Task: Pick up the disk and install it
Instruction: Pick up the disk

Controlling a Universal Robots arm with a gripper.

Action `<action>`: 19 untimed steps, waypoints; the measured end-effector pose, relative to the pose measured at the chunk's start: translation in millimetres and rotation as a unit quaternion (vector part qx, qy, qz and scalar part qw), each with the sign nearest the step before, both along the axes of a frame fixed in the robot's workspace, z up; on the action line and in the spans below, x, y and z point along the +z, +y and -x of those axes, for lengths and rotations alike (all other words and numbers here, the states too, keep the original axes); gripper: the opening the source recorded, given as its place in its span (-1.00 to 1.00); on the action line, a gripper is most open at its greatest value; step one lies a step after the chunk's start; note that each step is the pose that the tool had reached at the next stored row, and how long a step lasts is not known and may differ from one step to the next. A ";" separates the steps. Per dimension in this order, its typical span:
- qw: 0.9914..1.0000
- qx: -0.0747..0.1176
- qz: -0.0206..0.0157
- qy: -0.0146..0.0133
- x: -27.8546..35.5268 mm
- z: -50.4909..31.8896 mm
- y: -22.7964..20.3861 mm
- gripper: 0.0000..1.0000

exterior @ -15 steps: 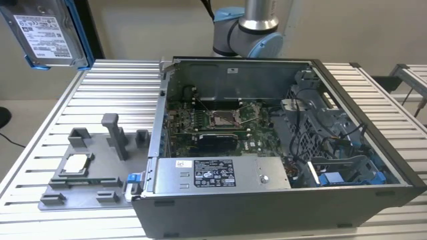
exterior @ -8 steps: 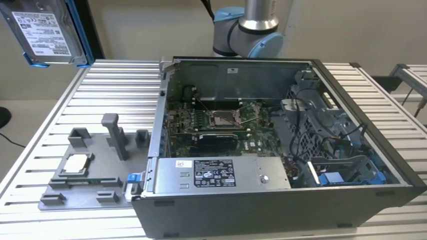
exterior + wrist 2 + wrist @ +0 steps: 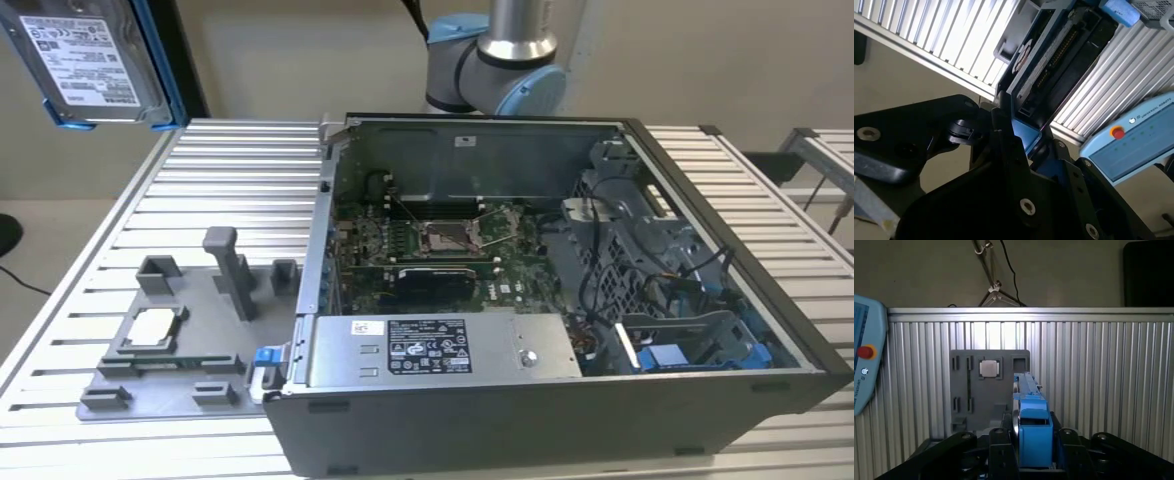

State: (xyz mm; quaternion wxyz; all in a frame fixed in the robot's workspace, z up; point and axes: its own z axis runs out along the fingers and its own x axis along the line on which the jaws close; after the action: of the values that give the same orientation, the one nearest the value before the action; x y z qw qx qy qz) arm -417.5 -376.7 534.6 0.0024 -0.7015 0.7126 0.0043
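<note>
Slipping is the risk: in the exterior view the disk (image 3: 100, 60) hangs upright, high at ten o'clock from the open case (image 3: 534, 420). In the second wrist view the gripper (image 3: 1026, 140) pinches its blue carrier edge. In the first wrist view the high wrist looks down on the grey tray (image 3: 969, 390).

A ribbed aluminium counter (image 3: 227, 160) stands before a plain beige wall (image 3: 294, 50). Beside the counter, at the exterior view's left, pale floor (image 3: 60, 215) shows; at its right stands another slatted metal frame (image 3: 821, 150).
</note>
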 end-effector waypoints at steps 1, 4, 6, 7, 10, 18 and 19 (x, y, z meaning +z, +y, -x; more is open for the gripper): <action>1.000 0.000 0.000 0.000 0.4 0.0 0.0 -1.00; 1.000 0.000 0.000 0.000 0.3 0.0 0.0 -1.00; 1.000 0.000 0.000 0.000 0.4 0.0 0.0 -1.00; 1.000 0.000 0.000 0.000 0.4 0.0 0.0 -1.00; 1.000 0.000 0.000 0.000 0.3 -2.8 0.0 -1.00; 1.000 0.000 0.000 0.000 -0.1 -24.3 0.0 -1.00; 1.000 0.000 0.000 0.000 -0.2 -27.5 0.0 -1.00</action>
State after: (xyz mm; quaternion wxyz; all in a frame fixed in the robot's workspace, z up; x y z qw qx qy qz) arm -390.0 -376.7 534.5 0.0023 -0.7015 0.7126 0.0043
